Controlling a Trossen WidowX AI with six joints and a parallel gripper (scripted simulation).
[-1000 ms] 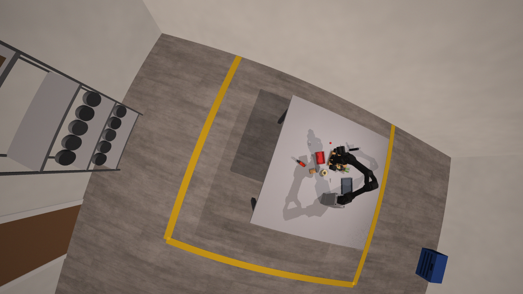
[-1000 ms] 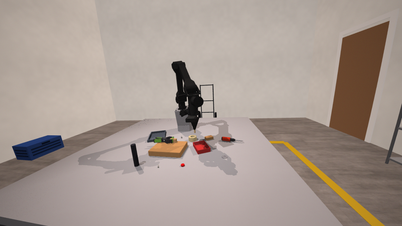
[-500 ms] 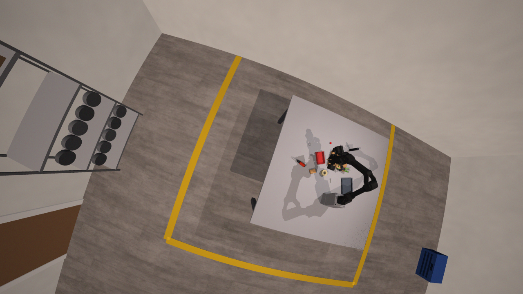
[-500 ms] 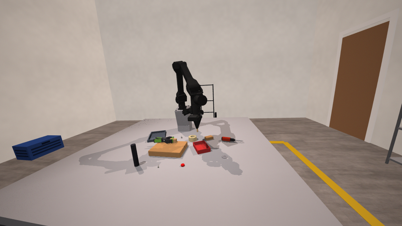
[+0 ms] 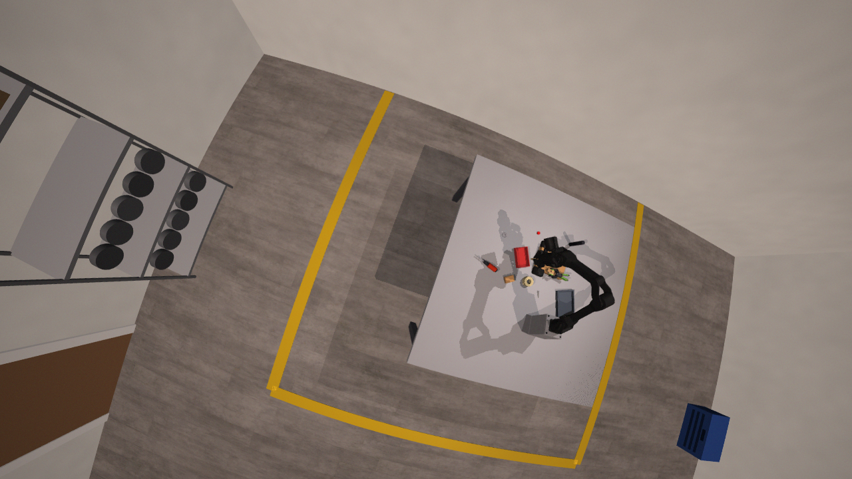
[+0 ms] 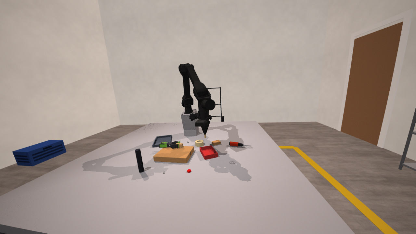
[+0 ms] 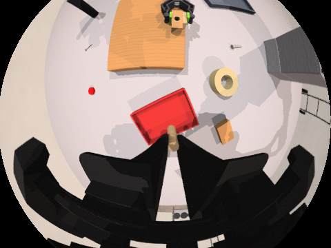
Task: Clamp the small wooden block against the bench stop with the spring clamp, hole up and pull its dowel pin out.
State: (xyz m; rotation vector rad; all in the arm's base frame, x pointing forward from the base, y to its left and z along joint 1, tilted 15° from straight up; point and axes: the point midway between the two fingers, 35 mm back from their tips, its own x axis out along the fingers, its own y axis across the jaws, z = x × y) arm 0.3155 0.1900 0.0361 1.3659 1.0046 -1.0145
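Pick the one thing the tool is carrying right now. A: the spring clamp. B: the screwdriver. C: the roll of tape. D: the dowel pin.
D: the tool is shut on the short tan dowel pin, held above the red tray in the wrist view, while the spring clamp sits on the block at the board's edge.
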